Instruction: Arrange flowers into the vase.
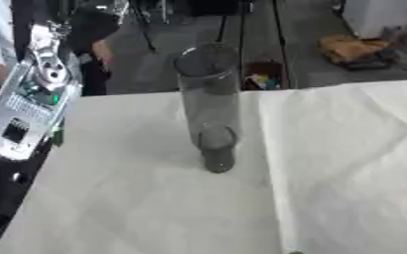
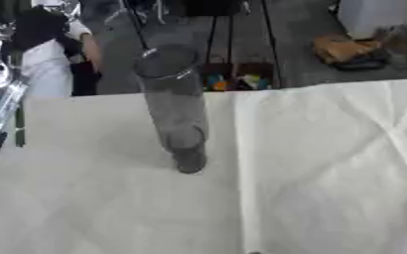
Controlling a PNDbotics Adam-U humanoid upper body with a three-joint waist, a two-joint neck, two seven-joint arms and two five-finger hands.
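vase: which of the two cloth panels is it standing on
The left panel. The vase stands upright on it, just left of the seam running down the table; the right panel lies beyond that seam.

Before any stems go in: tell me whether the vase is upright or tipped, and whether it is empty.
Upright: the clear vase stands on its base on the white cloth, round mouth up. Empty: no flowers show through its glass.
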